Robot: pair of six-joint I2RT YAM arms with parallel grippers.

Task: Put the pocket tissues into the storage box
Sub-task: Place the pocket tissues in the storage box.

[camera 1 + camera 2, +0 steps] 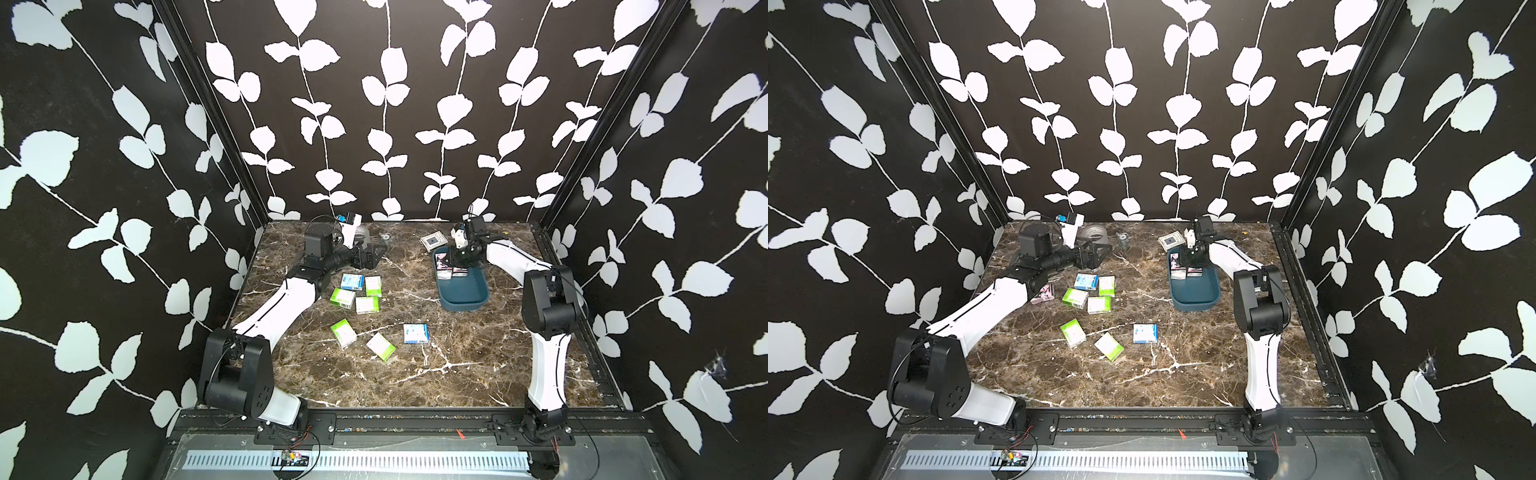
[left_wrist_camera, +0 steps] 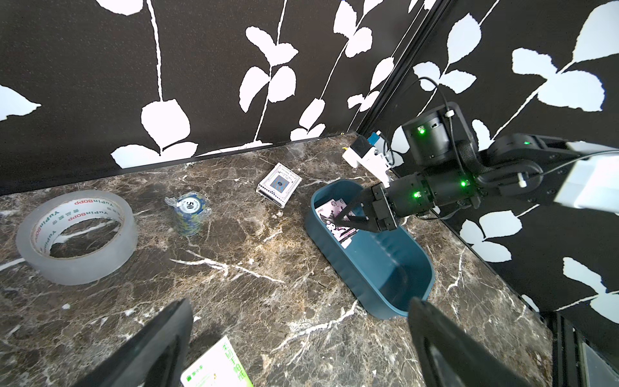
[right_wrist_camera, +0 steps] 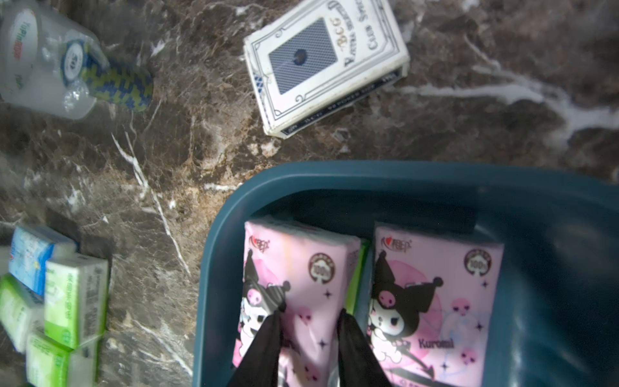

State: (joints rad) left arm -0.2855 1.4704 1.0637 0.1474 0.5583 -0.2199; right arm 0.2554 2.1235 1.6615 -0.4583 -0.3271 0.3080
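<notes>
Right end effector (image 3: 310, 313) parted over pink cartoon tissue pack (image 3: 301, 268) in teal plastic box (image 1: 465, 297), centre right in a top view. Left end effector (image 2: 301, 303) wide open.

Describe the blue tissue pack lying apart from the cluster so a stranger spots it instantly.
Find the dark teal storage box on the marble table. From its near end, come toward the front edge and the table's middle: the blue tissue pack lies flat there. Unlike the two green packs beside it, its print is blue.
</notes>
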